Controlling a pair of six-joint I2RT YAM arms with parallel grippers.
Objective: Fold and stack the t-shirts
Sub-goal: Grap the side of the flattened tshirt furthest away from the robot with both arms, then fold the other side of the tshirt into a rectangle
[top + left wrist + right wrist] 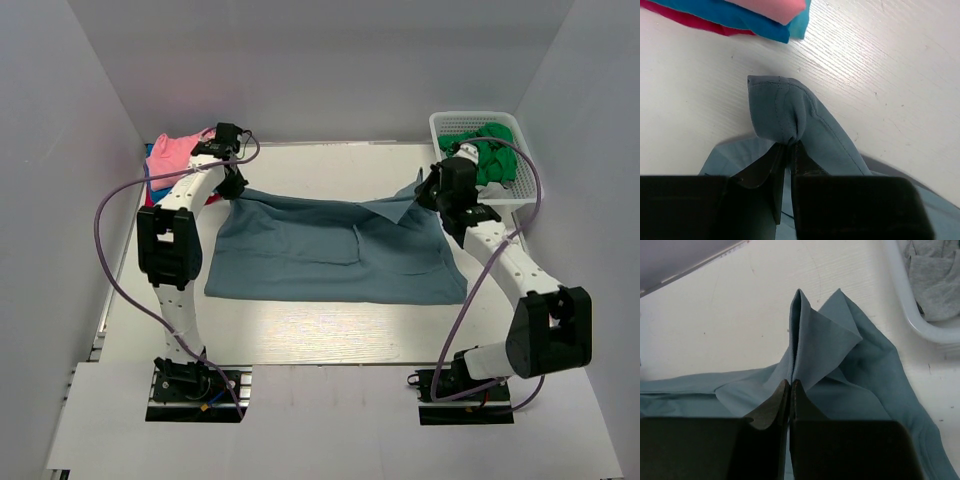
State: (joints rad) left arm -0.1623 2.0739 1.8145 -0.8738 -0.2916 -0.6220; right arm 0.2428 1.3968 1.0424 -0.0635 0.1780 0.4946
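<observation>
A large slate-blue t-shirt [335, 250] lies spread across the middle of the table. My left gripper [232, 188] is shut on its far left corner [782, 112], which bunches up above the fingertips. My right gripper [432, 195] is shut on its far right corner [815, 335], pinched into a raised fold. A stack of pink [178, 152], bright blue [735, 17] and red [695, 21] t-shirts sits at the far left.
A white mesh basket [452, 122] at the far right holds green cloth [492, 158]; its rim also shows in the right wrist view [910, 305]. White walls close in the table at the back and both sides.
</observation>
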